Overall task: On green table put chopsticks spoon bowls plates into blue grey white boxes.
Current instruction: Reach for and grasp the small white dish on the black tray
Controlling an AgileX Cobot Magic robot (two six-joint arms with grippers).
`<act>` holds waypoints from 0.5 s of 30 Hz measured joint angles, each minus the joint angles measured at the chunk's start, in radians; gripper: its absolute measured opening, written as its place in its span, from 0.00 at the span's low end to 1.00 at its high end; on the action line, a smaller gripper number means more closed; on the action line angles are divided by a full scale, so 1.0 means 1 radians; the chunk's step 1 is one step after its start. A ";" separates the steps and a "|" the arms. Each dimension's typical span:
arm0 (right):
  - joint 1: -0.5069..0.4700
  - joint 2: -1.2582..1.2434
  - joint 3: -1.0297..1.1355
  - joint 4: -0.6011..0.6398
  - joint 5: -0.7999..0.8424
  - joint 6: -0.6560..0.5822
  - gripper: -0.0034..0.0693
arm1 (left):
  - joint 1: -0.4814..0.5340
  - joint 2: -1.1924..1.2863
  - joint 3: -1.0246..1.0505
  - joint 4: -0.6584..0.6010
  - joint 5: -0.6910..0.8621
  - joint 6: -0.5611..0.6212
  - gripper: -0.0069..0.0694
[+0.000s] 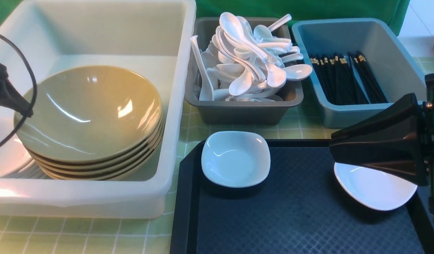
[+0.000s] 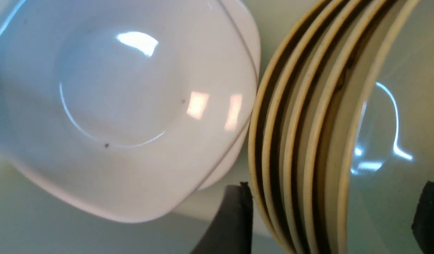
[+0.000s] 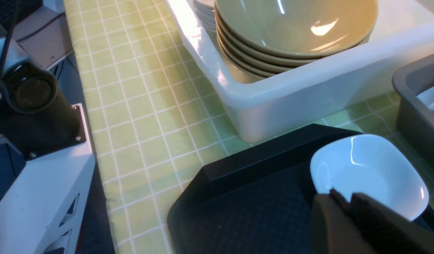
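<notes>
White box (image 1: 183, 106) holds bowls (image 1: 86, 113), grey box (image 1: 238, 114) spoons (image 1: 248, 60), teal box (image 1: 379, 38) chopsticks (image 1: 347, 77).

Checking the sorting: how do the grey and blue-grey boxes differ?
The grey box holds white spoons, the blue-grey box black chopsticks. The grey box's heap tops its rim; the blue-grey box's load lies low, side by side. Both stand behind the black tray.

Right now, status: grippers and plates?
Left gripper open over bowls in white box. Right gripper shut above tray. Two plates on tray. Nothing in the way.
</notes>
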 joint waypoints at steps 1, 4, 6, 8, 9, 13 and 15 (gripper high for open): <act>0.000 0.000 0.000 -0.001 -0.007 0.000 0.15 | -0.014 -0.013 -0.001 0.024 0.001 -0.002 0.87; 0.000 0.000 0.000 -0.017 -0.036 0.004 0.15 | -0.061 -0.061 -0.001 0.106 0.008 -0.039 0.87; 0.000 0.000 0.000 -0.038 -0.057 0.030 0.16 | -0.095 -0.090 -0.001 0.146 0.009 -0.055 0.87; 0.000 0.000 0.000 -0.074 -0.094 0.079 0.16 | -0.132 -0.126 -0.001 0.175 0.007 -0.058 0.87; 0.000 0.000 0.000 -0.116 -0.124 0.129 0.16 | -0.165 -0.164 -0.001 0.195 0.002 -0.058 0.86; 0.000 0.000 0.000 -0.288 -0.202 0.333 0.17 | -0.282 -0.281 -0.001 0.228 -0.024 -0.057 0.78; 0.000 0.000 0.000 -0.372 -0.224 0.433 0.17 | -0.348 -0.343 -0.001 0.235 -0.034 -0.056 0.72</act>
